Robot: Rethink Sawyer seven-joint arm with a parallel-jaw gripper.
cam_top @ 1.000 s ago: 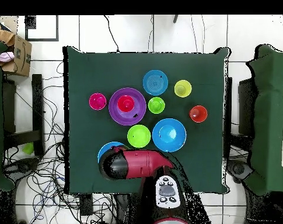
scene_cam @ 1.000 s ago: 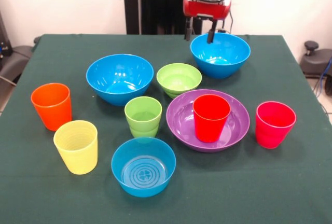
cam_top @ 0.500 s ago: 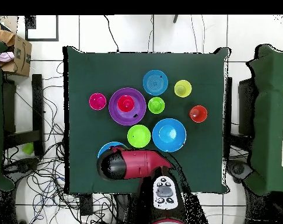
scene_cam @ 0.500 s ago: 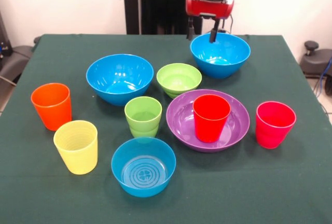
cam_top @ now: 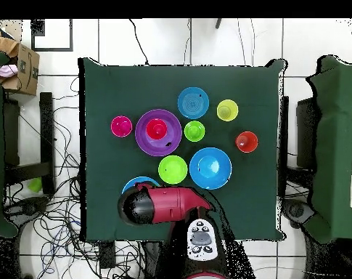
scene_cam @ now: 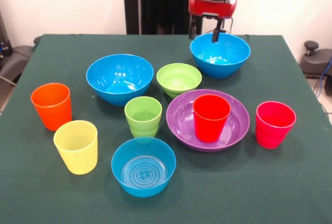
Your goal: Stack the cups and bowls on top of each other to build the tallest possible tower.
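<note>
My gripper [scene_cam: 204, 33] hangs open and empty over the far rim of a large blue bowl [scene_cam: 220, 55], its fingers [scene_cam: 215, 35] just above the edge. In the overhead view the red arm [cam_top: 164, 205] covers most of that bowl [cam_top: 137, 182]. A second large blue bowl [scene_cam: 120, 78] and a small green bowl [scene_cam: 179, 79] sit mid-table. A red cup [scene_cam: 211, 117] stands inside the purple bowl [scene_cam: 181, 117]. Standing loose are the light green cup [scene_cam: 143, 116], pinkish-red cup [scene_cam: 275, 124], orange cup [scene_cam: 51, 106], yellow cup [scene_cam: 77, 146] and small ringed blue bowl [scene_cam: 143, 166]. No tower stands.
Everything rests on a dark green table [scene_cam: 259, 182]. Chairs [cam_top: 331, 145] flank the table's sides, and a cardboard box [cam_top: 20, 69] sits off one corner. Cables [cam_top: 55, 218] lie on the floor around the base.
The gripper has drifted a little to the right in the front view, staying open over the blue bowl's far rim. No cup or bowl has moved.
</note>
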